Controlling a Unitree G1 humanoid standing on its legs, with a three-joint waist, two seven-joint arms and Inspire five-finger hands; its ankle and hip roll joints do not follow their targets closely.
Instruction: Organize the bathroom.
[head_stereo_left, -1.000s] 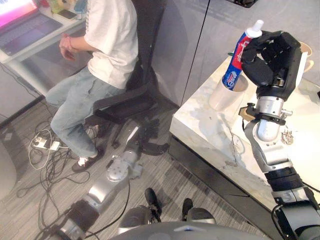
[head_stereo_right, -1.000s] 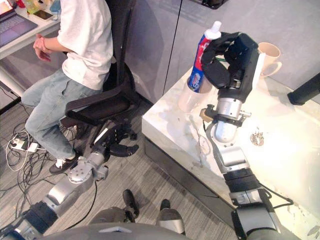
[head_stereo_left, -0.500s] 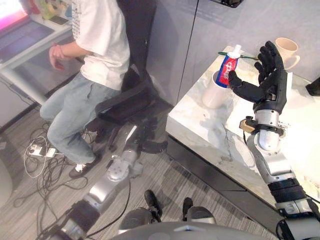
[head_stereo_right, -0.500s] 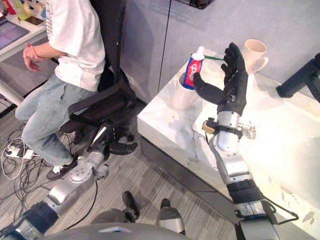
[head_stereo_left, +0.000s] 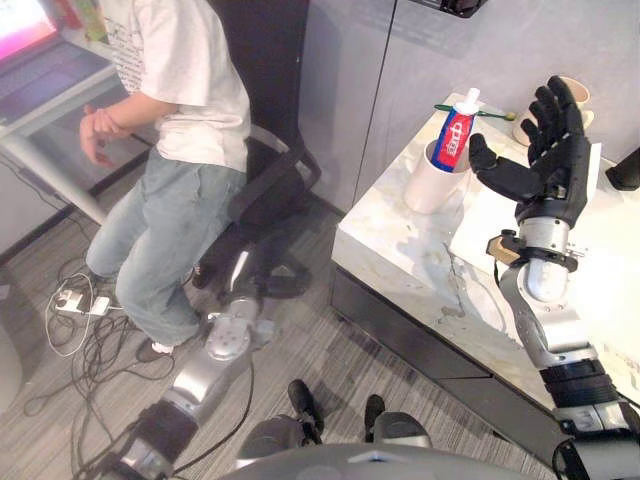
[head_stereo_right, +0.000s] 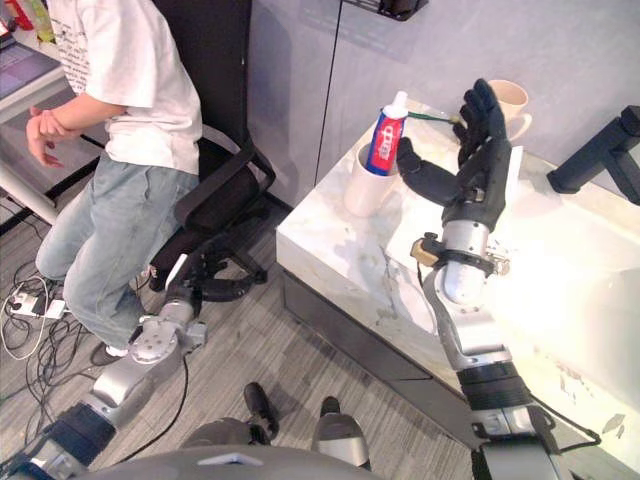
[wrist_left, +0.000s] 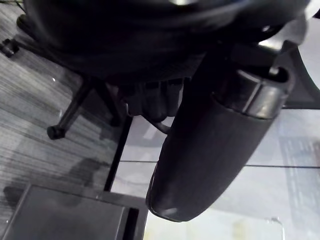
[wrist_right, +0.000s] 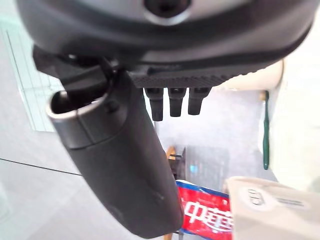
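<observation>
Fingers of the right hand (head_stereo_left: 545, 160) are standing straight and spread in the left eye view, thumb reaching toward the toothpaste tube (head_stereo_left: 455, 135) but apart from it, holding nothing; the tube is leaning upright, cap up, in a white cup (head_stereo_left: 436, 180) near the corner of the marble counter (head_stereo_left: 400, 240), with a green toothbrush (head_stereo_left: 478, 109) lying just behind and a beige mug (head_stereo_left: 577, 95) showing past the fingertips. Right eye view is showing the left hand (head_stereo_right: 205, 285) hanging low by the floor beside an office chair (head_stereo_right: 215, 200), where a person (head_stereo_right: 120, 120) is sitting; its fingers are too dark to read, so I cannot tell their state. Left wrist view is giving the thumb and a chair base over grey flooring. Right wrist view is showing the relaxed fingers (wrist_right: 172, 102) above the red tube (wrist_right: 202, 215). My judgement: the tube is light, soft and somewhat slick, so it would be best pinched at its firmer shoulder below the cap; the cup looks tippable and possibly breakable, better wrapped round its middle
</observation>
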